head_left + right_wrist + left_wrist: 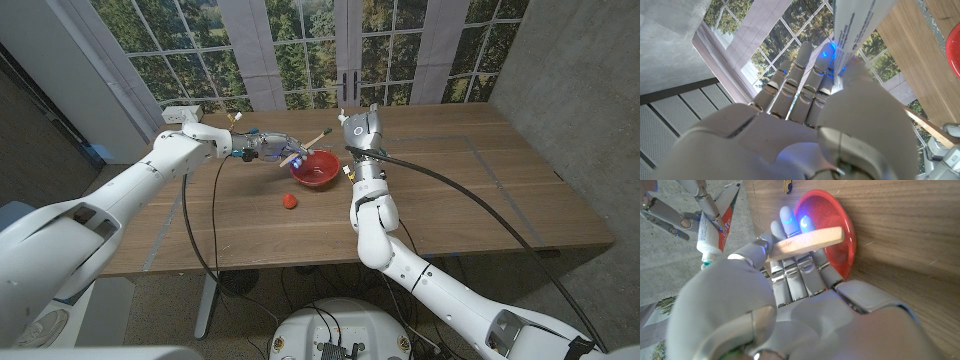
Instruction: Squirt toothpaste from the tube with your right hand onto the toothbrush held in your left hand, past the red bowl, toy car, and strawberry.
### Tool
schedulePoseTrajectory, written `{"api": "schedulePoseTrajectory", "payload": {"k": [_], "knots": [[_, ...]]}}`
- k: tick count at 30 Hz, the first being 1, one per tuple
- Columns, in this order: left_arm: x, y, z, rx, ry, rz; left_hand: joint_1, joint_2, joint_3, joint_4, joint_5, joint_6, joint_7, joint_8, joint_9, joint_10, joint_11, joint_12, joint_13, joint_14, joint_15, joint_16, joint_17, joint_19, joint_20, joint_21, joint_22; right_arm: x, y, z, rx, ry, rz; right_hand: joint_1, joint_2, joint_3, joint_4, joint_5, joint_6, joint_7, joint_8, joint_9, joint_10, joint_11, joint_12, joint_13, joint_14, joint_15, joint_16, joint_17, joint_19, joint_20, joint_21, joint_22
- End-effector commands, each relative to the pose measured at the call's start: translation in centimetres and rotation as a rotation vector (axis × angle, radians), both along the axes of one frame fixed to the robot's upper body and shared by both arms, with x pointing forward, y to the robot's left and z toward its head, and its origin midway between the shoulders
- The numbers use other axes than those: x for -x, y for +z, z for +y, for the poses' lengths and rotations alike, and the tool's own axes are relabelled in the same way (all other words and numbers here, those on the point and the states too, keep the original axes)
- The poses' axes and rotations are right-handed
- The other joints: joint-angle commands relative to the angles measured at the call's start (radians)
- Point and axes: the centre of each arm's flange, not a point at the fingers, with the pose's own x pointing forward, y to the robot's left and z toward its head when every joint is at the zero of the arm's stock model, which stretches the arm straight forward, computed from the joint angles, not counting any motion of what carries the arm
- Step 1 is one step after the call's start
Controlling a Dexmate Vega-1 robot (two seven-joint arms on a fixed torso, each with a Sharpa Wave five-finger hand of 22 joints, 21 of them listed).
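Over the table's far middle, beside the red bowl, the left hand grips a toothbrush with a pale wooden handle, flat and smooth. Close by, the right hand has its fingers closed around the toothpaste tube, a soft white tube with red print. No paste shows on the brush, so both things look picked up and brought near, with the squeeze itself left to do. The glossy round bowl sits just under the brush; a small strawberry lies nearer the front edge.
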Motion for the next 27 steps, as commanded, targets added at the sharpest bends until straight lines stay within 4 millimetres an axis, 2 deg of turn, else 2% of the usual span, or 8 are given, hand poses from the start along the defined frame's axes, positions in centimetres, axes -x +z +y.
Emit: {"api": "schedulePoseTrajectory", "payload": {"k": [1,11,13,19,24,27], "knots": [[0.14,-0.01,0.23,0.021,0.001,0.003,0.041,0.051,0.016,0.007,0.007,0.009,0.012,0.006,0.004,0.126,-0.117,0.003,0.0,0.076,-0.115,-0.002,0.002,0.003,-0.09,0.006,-0.001,0.01,0.32,-0.61,-0.109,0.058,0.03,0.032,0.04,0.012,0.013,-0.006,-0.004,-0.003,-0.004,0.003,-0.006,-0.003,-0.008,-0.001,0.01,-0.106,-0.006,0.005,0.014,-0.002,0.006,0.002],[0.34,0.12,0.34,0.019,0.008,-0.003,0.041,0.051,0.016,0.007,0.007,0.01,0.013,0.006,0.003,0.124,-0.117,0.003,0.002,0.077,-0.115,-0.003,0.001,0.002,-0.09,0.006,-0.001,0.09,0.79,-1.13,-0.217,0.103,0.099,0.017,0.036,0.012,0.016,-0.02,-0.026,-0.005,-0.018,-0.002,-0.018,-0.004,-0.017,-0.008,0.013,-0.104,-0.018,0.008,0.024,0.001,0.011,0.001],[0.37,0.15,0.35,0.019,0.009,-0.003,0.041,0.051,0.016,0.007,0.007,0.009,0.012,0.006,0.003,0.123,-0.118,0.003,0.002,0.077,-0.115,-0.002,0.002,0.003,-0.09,0.006,-0.001,0.1,0.81,-1.16,-0.222,0.098,0.107,0.009,0.03,0.01,0.017,-0.027,-0.05,-0.003,-0.03,-0.004,-0.031,-0.006,-0.026,-0.015,0.011,-0.102,-0.024,0.009,0.024,0.003,0.012,0.0],[0.43,0.2,0.36,0.018,0.009,-0.004,0.041,0.051,0.016,0.008,0.007,0.01,0.012,0.007,0.004,0.122,-0.115,0.004,0.004,0.077,-0.115,-0.003,0.001,0.002,-0.09,0.006,-0.001,0.21,0.85,-1.25,-0.234,0.105,0.116,-0.03,0.013,0.004,0.022,-0.046,-0.117,-0.024,-0.063,-0.006,-0.105,-0.004,-0.102,-0.077,-0.016,-0.101,-0.072,0.0,0.026,0.012,0.017,-0.002],[0.45,0.21,0.35,0.018,0.011,-0.004,0.041,0.051,0.016,0.007,0.007,0.011,0.012,0.007,0.004,0.126,-0.113,0.003,0.001,0.076,-0.115,-0.003,0.001,0.002,-0.089,0.005,-0.001,0.28,0.83,-1.33,-0.238,0.11,0.118,-0.049,0.011,0.011,0.021,-0.055,-0.16,-0.037,-0.078,-0.006,-0.168,0.003,-0.177,-0.131,-0.053,-0.099,-0.139,-0.039,0.024,0.014,0.021,-0.003],[0.49,0.21,0.35,0.017,0.011,-0.005,0.041,0.051,0.016,0.007,0.007,0.011,0.012,0.007,0.003,0.124,-0.115,0.003,0.003,0.078,-0.115,-0.002,0.003,0.002,-0.09,0.005,-0.001,0.27,0.85,-1.41,-0.242,0.108,0.119,-0.056,0.008,0.014,0.018,-0.058,-0.173,-0.034,-0.083,-0.007,-0.213,0.005,-0.216,-0.151,-0.055,-0.098,-0.16,-0.056,0.024,0.015,0.022,-0.004]]}}
